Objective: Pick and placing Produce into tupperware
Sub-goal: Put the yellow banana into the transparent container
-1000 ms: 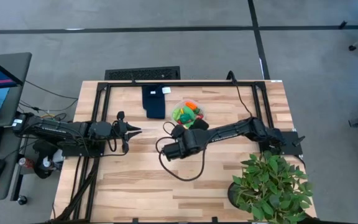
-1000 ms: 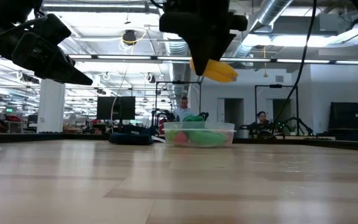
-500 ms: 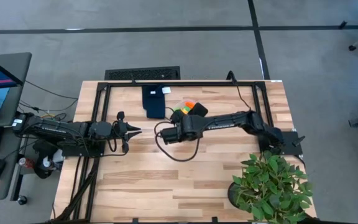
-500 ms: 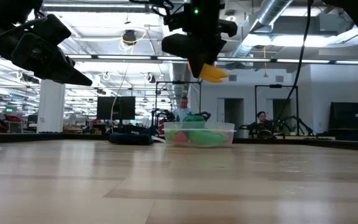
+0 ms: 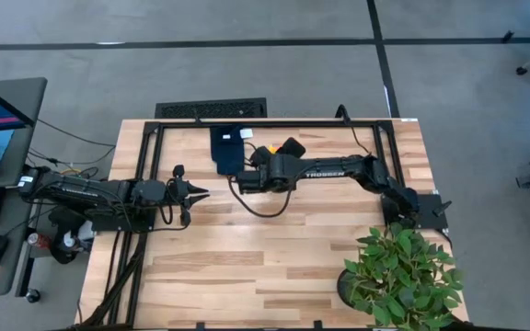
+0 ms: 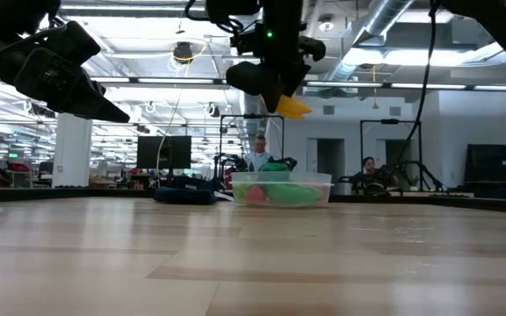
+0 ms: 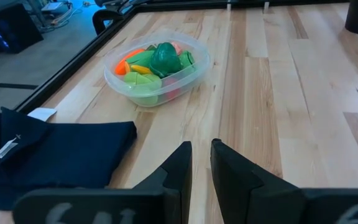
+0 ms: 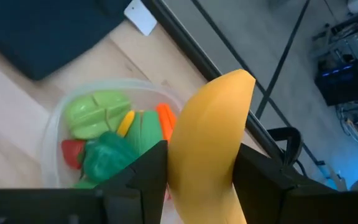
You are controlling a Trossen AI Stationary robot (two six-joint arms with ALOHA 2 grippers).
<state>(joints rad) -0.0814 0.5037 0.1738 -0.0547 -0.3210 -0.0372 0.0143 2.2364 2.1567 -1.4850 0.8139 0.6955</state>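
Note:
My right gripper (image 5: 261,156) hangs high over the far middle of the table, shut on a yellow toy banana (image 8: 210,137). The banana also shows in the low view (image 6: 294,107). Straight below it stands the tupperware (image 8: 50,140), a clear round bowl holding green pieces, an orange carrot and a red piece. It rests on its base on the wood (image 6: 323,186). In the high view my right arm hides the bowl. My left gripper (image 5: 198,193) hovers shut to the left of the table's middle, with the bowl (image 7: 114,78) ahead of it. My right gripper pinches the banana's middle (image 8: 185,162) between its two fingers (image 8: 143,174), which lie across it. The fingers come from above, slanting toward the far edge. The banana is lifted clear and sticks out past the fingertips over the bowl.
A dark blue folded cloth (image 5: 228,149) with a white tag lies just left of the bowl. A leafy potted plant (image 5: 403,276) stands at the near right corner. A black frame (image 5: 145,138) runs along the table's edges. Bare wood fills the near middle.
My right gripper has carried the banana from near the table's middle toward the far edge, until it is above the tupperware. The arm has swung from slanting to lying almost level across the table. The banana stays in the hold.

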